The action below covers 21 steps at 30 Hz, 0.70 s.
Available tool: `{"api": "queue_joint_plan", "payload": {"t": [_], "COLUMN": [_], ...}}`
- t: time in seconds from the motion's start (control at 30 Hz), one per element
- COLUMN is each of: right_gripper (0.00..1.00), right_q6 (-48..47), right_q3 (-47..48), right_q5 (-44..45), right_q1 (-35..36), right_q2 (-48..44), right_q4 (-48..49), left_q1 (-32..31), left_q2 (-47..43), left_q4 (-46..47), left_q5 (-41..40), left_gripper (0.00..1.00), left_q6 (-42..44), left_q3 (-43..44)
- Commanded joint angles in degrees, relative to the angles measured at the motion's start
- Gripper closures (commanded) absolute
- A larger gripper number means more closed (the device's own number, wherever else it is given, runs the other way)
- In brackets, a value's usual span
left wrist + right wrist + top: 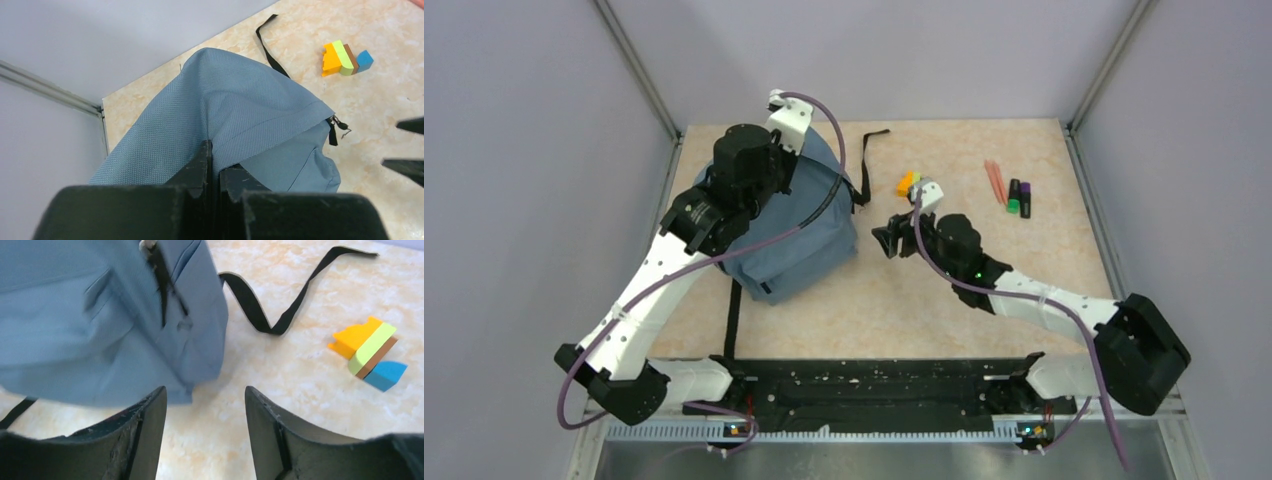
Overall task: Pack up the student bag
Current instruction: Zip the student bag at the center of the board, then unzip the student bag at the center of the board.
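Fold of student bag (814, 255) pinched by left pincer (215, 160); right pincer (205, 412) spread wide, empty. Blocks (908, 183), markers (1019, 198) unpacked on bench (904, 300); packing judged barely begun.

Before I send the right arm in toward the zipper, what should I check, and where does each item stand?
1. Left gripper holding the student bag: ok, jaws shut on a pinch of fabric.
2. Right gripper free to grasp: ok, jaws open, nothing between them.
3. Zipper pull in sight: ok, hanging at the end of the seam.
4. Bag opened for packing: cannot tell.
5. Colored block stack clear of the approach: ok, lying apart from the bag.
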Motion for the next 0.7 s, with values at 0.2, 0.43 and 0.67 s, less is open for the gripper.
{"api": "queue_joint_plan", "payload": {"t": [0.2,0.43,0.67], "right_gripper": [0.40,0.41,0.45], "right_q6": [3.2,0.2,-5.1], "right_q3": [-13.2,-3.6,5.1], "right_q5": [1.2,7.3,11.5], "right_q1": [17.0,28.4,33.7], "right_q2": [-1.2,14.2,25.8], "right_q4": [30.3,37.1,38.8], "left_q1": [2.6,3.1,3.8], "left_q2": [-3.3,-3.7,-4.4], "left_q4": [15.8,16.4,17.7], "left_q5": [-1.1,-0.3,1.2], "left_gripper": [1.00,1.00,1.00], "left_q6": [-4.6,-5.3,-6.3], "left_q3": [-5.0,-6.5,-8.4]}}
